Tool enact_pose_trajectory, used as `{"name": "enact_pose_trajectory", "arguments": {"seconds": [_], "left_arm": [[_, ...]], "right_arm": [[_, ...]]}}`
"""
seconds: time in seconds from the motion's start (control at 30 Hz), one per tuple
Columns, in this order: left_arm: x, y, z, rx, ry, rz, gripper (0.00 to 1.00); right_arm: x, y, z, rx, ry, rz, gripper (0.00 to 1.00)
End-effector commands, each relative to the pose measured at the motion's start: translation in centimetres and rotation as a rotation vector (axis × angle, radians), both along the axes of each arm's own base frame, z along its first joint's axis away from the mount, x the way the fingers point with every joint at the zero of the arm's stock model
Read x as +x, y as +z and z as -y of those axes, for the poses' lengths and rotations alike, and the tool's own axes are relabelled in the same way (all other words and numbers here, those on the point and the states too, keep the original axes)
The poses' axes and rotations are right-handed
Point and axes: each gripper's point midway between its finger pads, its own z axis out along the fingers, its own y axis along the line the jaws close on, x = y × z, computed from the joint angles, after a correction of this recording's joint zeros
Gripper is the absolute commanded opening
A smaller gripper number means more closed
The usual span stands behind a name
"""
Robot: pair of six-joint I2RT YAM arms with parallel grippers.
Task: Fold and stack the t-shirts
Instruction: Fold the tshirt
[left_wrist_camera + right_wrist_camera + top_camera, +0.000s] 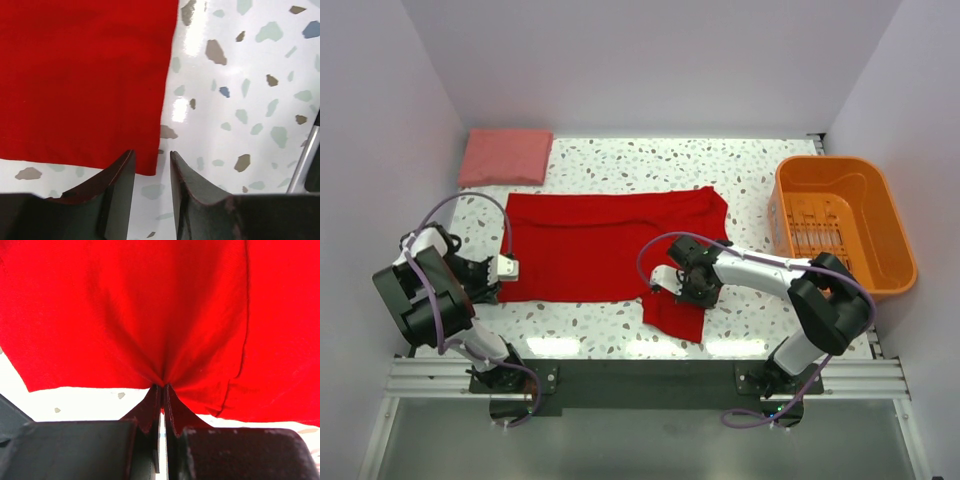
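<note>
R hand (161, 386) low, pinched on red t-shirt (590, 245); L hand (152, 162) fingers apart at its corner.

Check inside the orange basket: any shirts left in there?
From the top view, the orange basket shows only its bare slotted floor, with no shirt visible inside. Its near wall may hide a thin strip of floor.
</note>
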Motion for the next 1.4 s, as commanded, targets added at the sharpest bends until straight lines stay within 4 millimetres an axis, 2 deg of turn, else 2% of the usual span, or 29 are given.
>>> {"name": "enact_pose_trajectory", "arguments": {"seconds": [0.0, 0.13, 0.33, 0.43, 0.47, 0.6, 0.63, 0.8, 0.9, 1.03, 1.2, 1.27, 1.37], "left_arm": [[-0.9, 0.6, 0.9, -0.005, -0.175, 0.086, 0.38], [-1.9, -0.6, 1.1, 0.012, -0.169, 0.066, 0.38], [-2.3, -3.0, 0.5, 0.051, -0.144, 0.039, 0.36], [-2.2, -3.6, 0.1, 0.079, -0.132, 0.053, 0.29], [-2.1, -3.6, 0.2, 0.078, -0.131, 0.058, 0.24], [-2.3, -2.0, 1.0, 0.046, -0.145, 0.080, 0.20], [-2.2, -1.0, 1.4, 0.026, -0.147, 0.085, 0.20], [-0.4, 2.5, 1.5, -0.001, -0.160, 0.171, 0.24], [0.5, 2.6, 0.8, 0.016, -0.163, 0.184, 0.26], [1.2, 1.0, 0.0, 0.030, -0.150, 0.164, 0.29], [0.8, -0.8, -0.1, 0.046, -0.146, 0.153, 0.34], [1.2, -1.5, -0.4, 0.062, -0.120, 0.168, 0.37], [0.4, -2.9, -0.6, 0.086, -0.135, 0.141, 0.36]], "right_arm": [[0.6, 1.4, 0.0, 0.007, -0.009, 0.019, 0.00], [0.8, 1.4, 0.0, 0.008, -0.004, 0.018, 0.00], [0.7, 1.5, 0.0, 0.007, 0.005, 0.009, 0.00], [0.7, 1.7, 0.0, 0.013, 0.010, 0.012, 0.00], [0.5, 1.6, 0.1, 0.013, 0.010, 0.008, 0.00], [0.3, 1.7, 0.2, 0.016, -0.002, 0.004, 0.00], [0.2, 1.7, 0.1, 0.018, -0.006, 0.001, 0.00], [0.3, 2.1, 0.0, 0.023, -0.012, 0.007, 0.00], [0.3, 2.1, 0.1, 0.023, -0.014, 0.007, 0.00], [0.3, 2.0, 0.2, 0.016, -0.014, 0.004, 0.00], [0.2, 1.8, 0.2, 0.013, -0.016, 0.001, 0.00], [0.3, 1.7, 0.2, 0.011, -0.016, -0.002, 0.00], [0.2, 1.7, 0.2, 0.013, -0.015, -0.006, 0.00]]}}
